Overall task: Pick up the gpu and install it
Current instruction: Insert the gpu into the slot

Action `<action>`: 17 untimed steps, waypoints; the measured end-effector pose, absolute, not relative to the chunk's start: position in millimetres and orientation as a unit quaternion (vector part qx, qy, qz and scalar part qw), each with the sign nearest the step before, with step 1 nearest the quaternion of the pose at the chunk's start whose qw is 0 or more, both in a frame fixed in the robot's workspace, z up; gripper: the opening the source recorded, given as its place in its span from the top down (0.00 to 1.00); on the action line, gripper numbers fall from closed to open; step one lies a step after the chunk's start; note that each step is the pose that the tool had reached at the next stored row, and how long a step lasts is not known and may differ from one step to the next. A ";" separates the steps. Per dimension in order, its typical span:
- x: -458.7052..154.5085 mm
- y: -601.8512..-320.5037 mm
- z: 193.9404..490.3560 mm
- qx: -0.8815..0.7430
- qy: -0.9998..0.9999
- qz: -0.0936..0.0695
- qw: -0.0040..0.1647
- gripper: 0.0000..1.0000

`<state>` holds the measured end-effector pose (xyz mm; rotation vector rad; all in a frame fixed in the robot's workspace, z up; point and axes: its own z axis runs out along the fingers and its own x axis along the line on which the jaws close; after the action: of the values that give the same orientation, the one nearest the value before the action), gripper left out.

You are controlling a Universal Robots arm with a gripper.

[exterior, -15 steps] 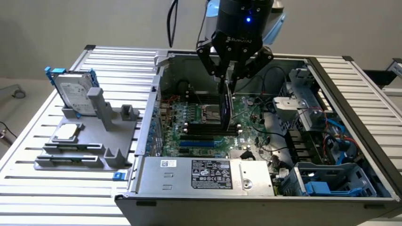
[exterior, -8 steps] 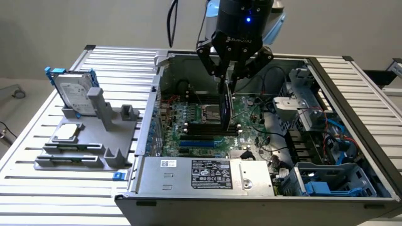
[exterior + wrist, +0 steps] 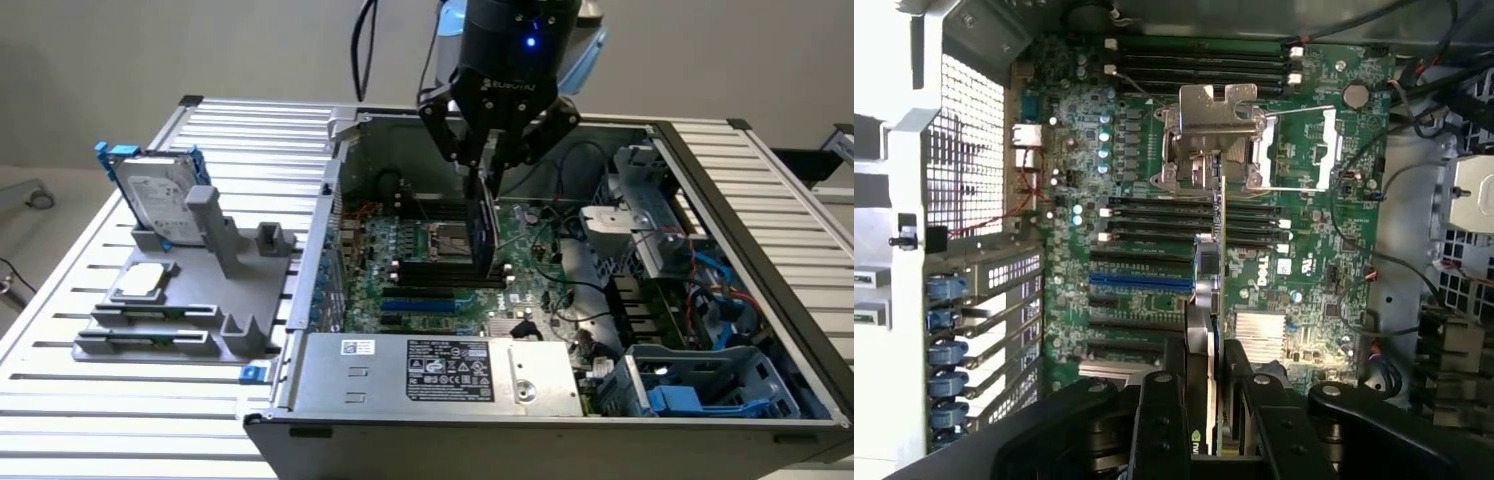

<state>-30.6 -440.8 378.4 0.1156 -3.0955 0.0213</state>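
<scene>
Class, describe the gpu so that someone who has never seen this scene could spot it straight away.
Find the open computer case. Over its green motherboard hangs the black end effector, shut on the gpu: a thin dark card held on edge, the one part gripped from above.

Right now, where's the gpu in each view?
Exterior view: the gpu hangs edge-on in the gripper, above the motherboard.
Wrist view: the gpu is a thin edge-on strip between the fingers, reaching toward the socket.
Shared landmark: the silver CPU socket.
</scene>
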 end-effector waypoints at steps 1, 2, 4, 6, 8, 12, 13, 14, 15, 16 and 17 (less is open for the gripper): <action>-30.6 -440.8 378.4 0.046 -0.999 0.007 0.022 0.73; -30.6 -440.8 378.4 0.055 -0.998 0.007 0.022 0.73; -30.6 -440.8 378.3 0.073 -0.997 0.008 0.022 0.73; -30.6 -440.8 378.3 0.092 -0.996 0.008 0.022 0.73; -30.6 -440.8 378.3 0.110 -0.994 0.008 0.021 0.73; -30.6 -440.8 378.2 0.146 -0.989 0.009 0.021 0.73; -30.6 -440.8 378.2 0.155 -0.988 0.009 0.021 0.73; -30.6 -440.8 378.1 0.164 -0.986 0.010 0.021 0.73; -30.6 -440.8 378.1 0.173 -0.985 0.010 0.021 0.73; -30.6 -440.8 378.1 0.181 -0.983 0.010 0.021 0.73; -30.6 -440.8 378.0 0.190 -0.981 0.010 0.021 0.73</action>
<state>-30.6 -440.8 378.0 0.5903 -3.0435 0.0314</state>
